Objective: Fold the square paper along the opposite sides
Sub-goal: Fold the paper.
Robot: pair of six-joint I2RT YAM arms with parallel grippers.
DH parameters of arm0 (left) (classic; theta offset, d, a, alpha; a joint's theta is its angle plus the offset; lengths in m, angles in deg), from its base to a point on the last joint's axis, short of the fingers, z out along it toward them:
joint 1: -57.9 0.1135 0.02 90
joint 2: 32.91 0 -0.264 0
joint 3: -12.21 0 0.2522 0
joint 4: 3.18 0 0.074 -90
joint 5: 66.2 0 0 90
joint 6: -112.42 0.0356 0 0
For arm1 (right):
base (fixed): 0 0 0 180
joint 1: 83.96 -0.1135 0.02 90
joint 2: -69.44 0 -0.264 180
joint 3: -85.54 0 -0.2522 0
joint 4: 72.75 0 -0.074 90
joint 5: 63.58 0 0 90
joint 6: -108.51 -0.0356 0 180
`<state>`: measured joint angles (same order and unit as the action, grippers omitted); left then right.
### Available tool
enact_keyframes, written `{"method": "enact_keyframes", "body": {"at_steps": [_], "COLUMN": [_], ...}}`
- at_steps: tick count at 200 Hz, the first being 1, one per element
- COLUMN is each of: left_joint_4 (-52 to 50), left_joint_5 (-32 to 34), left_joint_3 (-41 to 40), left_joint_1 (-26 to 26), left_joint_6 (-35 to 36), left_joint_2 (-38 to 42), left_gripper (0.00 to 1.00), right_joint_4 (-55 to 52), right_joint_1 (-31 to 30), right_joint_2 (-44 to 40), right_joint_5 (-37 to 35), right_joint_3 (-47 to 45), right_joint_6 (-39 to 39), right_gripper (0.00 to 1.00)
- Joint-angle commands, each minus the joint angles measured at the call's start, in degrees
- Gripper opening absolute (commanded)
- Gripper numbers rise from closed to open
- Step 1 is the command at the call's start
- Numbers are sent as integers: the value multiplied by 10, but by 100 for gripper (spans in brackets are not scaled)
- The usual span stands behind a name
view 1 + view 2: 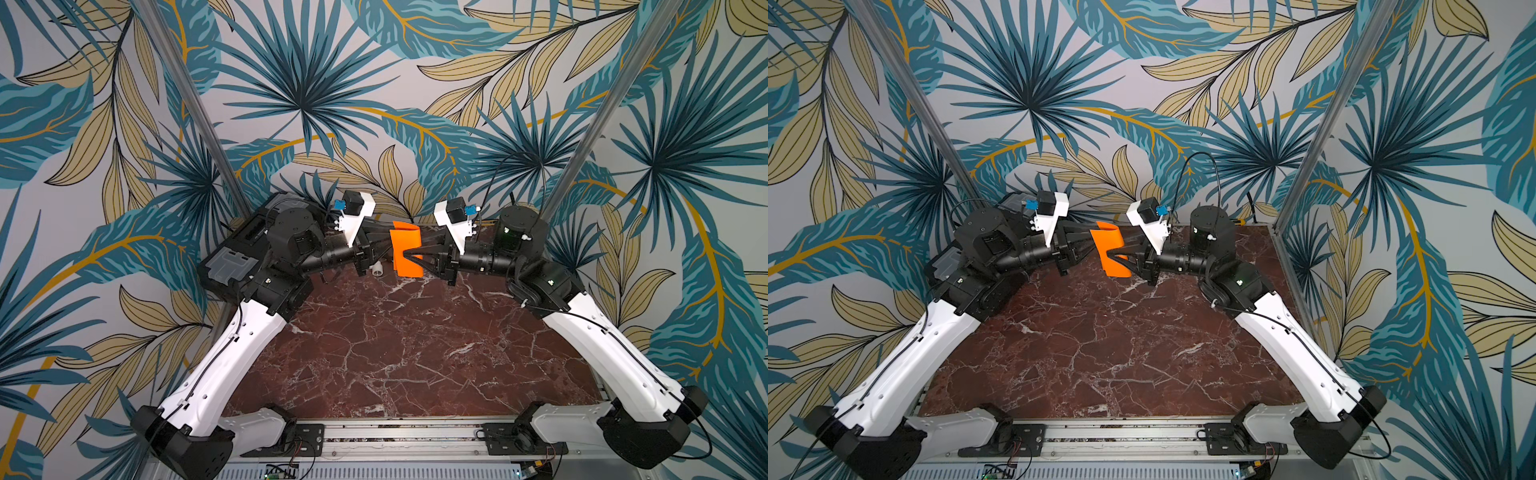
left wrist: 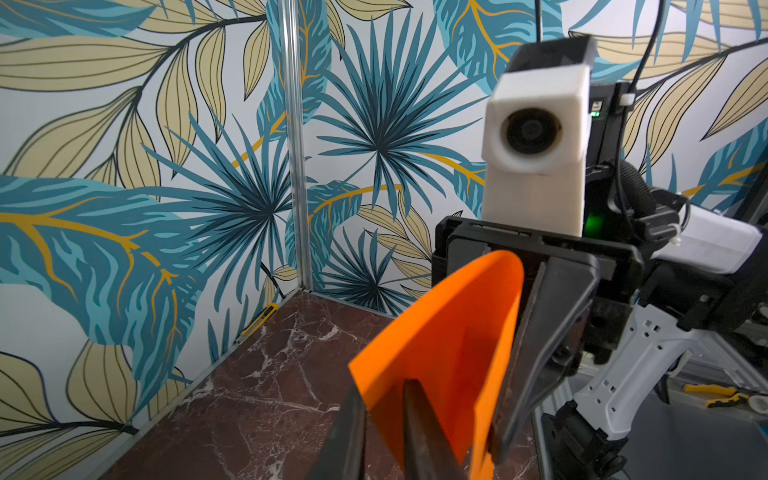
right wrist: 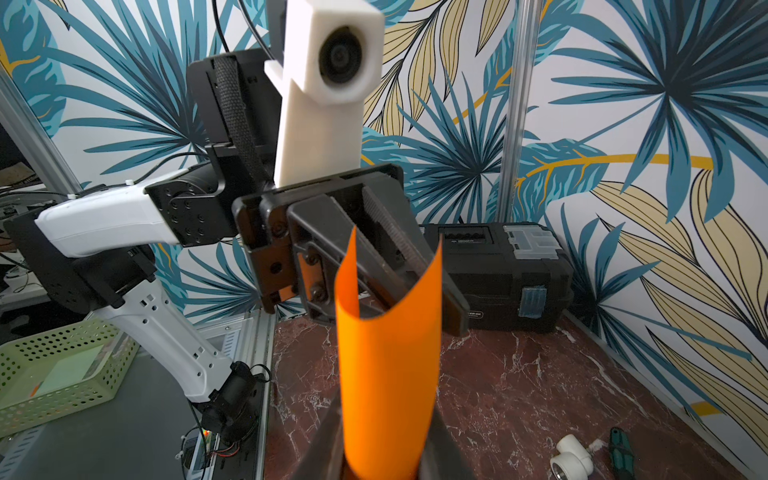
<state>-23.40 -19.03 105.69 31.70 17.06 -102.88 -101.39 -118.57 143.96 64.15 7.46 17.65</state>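
You've got the square paper (image 1: 405, 239) up in the air over the far side of the table (image 1: 395, 353), not lying flat. It's curled into a U so its opposite sides face each other, prob. the whole point of holding it this way. Your right end effector (image 1: 409, 255) is clamped on one end of the U w/ the sheet squeezed btw its fingers, so that arm carries it. Your left end effector (image 2: 382, 436) sits at the other end, jaws narrowly parted astride one wall, not pinching. No crease yet; sides need lining up & pressing.
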Motion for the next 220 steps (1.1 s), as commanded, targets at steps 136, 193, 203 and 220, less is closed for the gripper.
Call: {"method": "enact_keyframes", "body": {"at_steps": [136,193,203,220], "left_joint_4": [87,157,161,172], "left_joint_5": [-156,-185,-188,-198], "left_joint_3": [-56,-54,-56,-60], "left_joint_1": [10,10,8,5], "left_joint_6": [-18,-74,-78,-88], "left_joint_2": [37,9,8,9], "left_gripper": [100,100,100,100], "right_joint_4": [-20,-3,-2,2], "right_joint_1": [-1,-1,-1,-1], "right_joint_2": [-27,-10,-7,1], "right_joint_5": [32,61,62,59], "right_joint_3": [44,56,57,60], "right_joint_6": [-3,-21,-22,-20], "right_gripper": [26,25,25,26]}}
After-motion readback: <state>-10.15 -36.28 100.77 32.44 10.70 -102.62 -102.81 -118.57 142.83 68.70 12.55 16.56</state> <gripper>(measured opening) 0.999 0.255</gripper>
